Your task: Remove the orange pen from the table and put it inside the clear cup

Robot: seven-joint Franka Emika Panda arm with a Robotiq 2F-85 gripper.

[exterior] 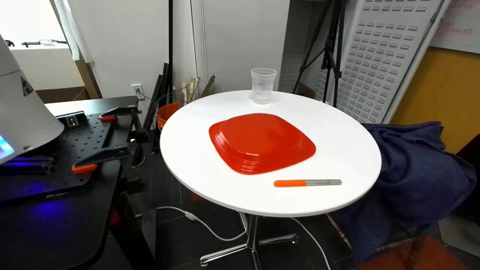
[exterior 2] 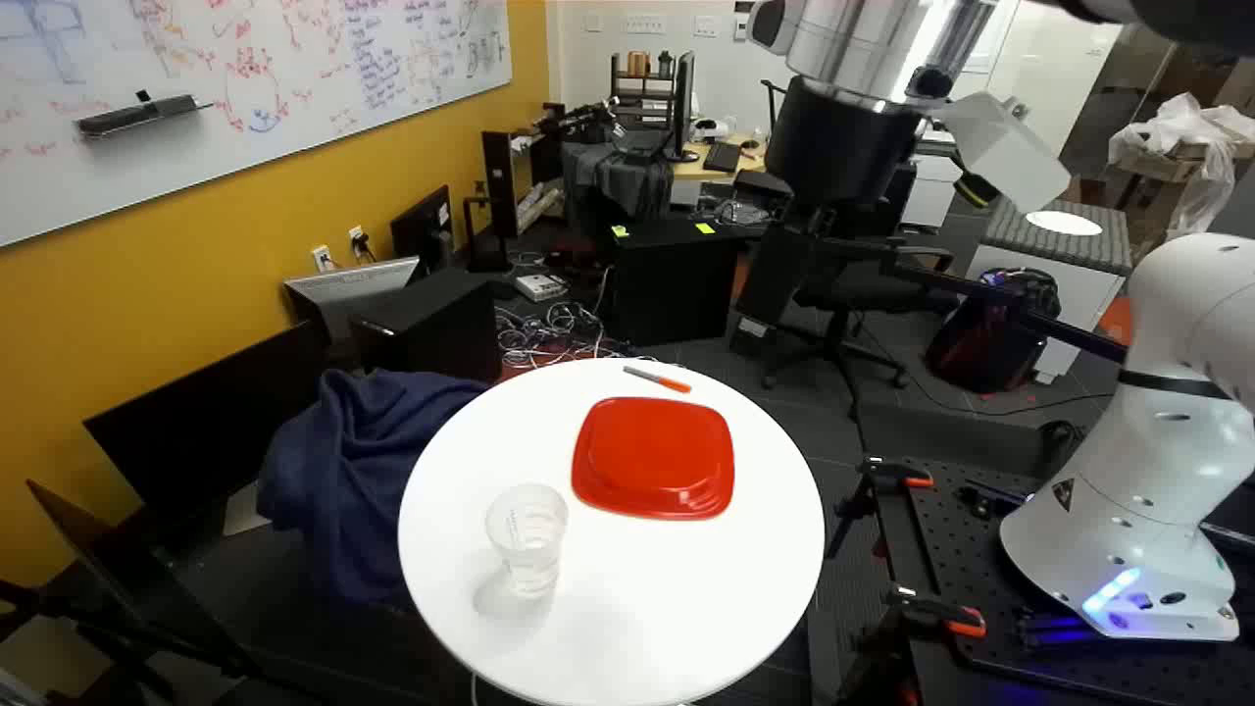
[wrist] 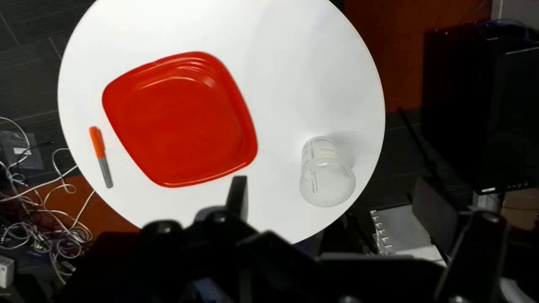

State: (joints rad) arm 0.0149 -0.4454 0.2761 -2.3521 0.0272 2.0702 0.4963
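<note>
At upper right in an exterior view, the white robot arm point(exterior 2: 858, 44) extends inward, its black two-fingered gripper point(wrist: 334, 191) pointing down, jaws apart; the orange-and-grey pen point(wrist: 101, 156) lies on the round white table point(wrist: 294, 75), left in the wrist view.

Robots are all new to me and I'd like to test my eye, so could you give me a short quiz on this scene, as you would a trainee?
1. True or false: the clear cup stands upright on the white table.
2. Which thing lies nearest the orange pen?
A) the clear cup
B) the red plate
C) the black tripod
3. In the wrist view, is the tool, the part that grasps, open or closed?

Key:
1. True.
2. B.
3. Open, with nothing gripped.
</note>
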